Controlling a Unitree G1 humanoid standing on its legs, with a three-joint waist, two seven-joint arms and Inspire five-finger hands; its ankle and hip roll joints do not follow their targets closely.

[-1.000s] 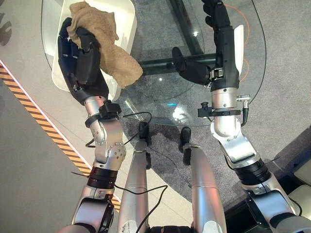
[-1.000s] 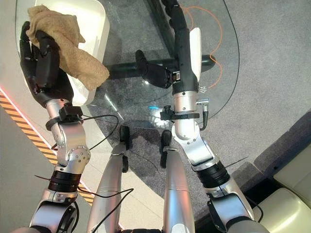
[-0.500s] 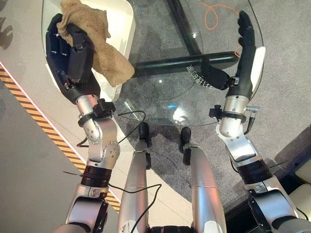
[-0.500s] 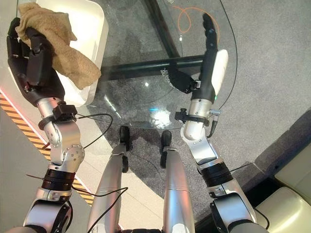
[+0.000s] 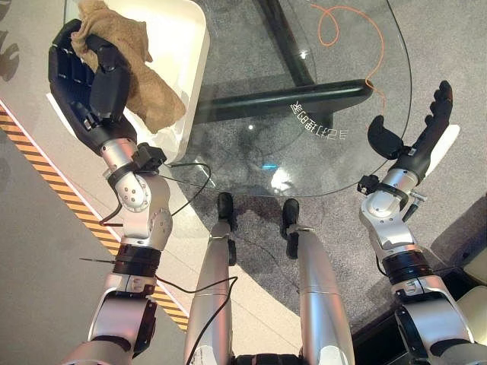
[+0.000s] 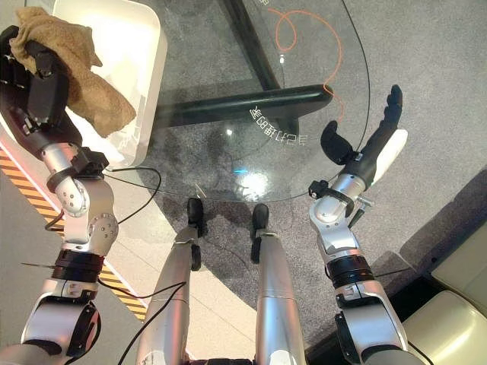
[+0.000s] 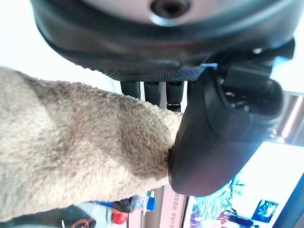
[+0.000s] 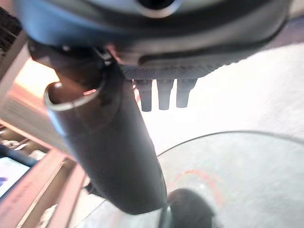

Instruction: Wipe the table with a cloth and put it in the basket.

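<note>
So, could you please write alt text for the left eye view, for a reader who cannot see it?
The robot's left hand grips a tan cloth over a white basket standing at the left edge of a round glass table. Its right hand is open beside the table's right edge, holding nothing. An orange cable lies on the glass.

A round glass table (image 5: 251,144) carries a white basket (image 5: 179,46) at its left edge.
</note>
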